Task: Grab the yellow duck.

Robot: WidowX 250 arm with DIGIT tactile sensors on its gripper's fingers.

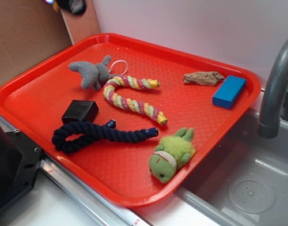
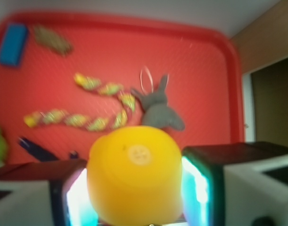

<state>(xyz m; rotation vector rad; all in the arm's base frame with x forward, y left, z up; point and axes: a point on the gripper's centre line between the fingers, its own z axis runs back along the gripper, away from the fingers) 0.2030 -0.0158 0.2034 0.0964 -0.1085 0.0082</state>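
The yellow duck (image 2: 134, 174) fills the lower middle of the wrist view as a glossy yellow lump showing its round underside mark. My gripper (image 2: 134, 190) is shut on it, with one finger (image 2: 63, 193) on its left and the other pressing its right side. It hangs high above the red tray (image 2: 200, 70). In the exterior view only a dark bit of the gripper (image 1: 73, 4) shows at the top left edge, with a sliver of yellow beside it; the duck's beak is hidden.
On the red tray (image 1: 205, 134) lie a grey plush toy (image 1: 92, 73), a pastel braided rope (image 1: 132, 96), a black box (image 1: 80, 111), a navy rope (image 1: 96, 134), a green plush toy (image 1: 172, 155), a wood piece (image 1: 203, 77) and a blue block (image 1: 229, 91). A faucet (image 1: 275, 84) and sink (image 1: 247, 188) stand right.
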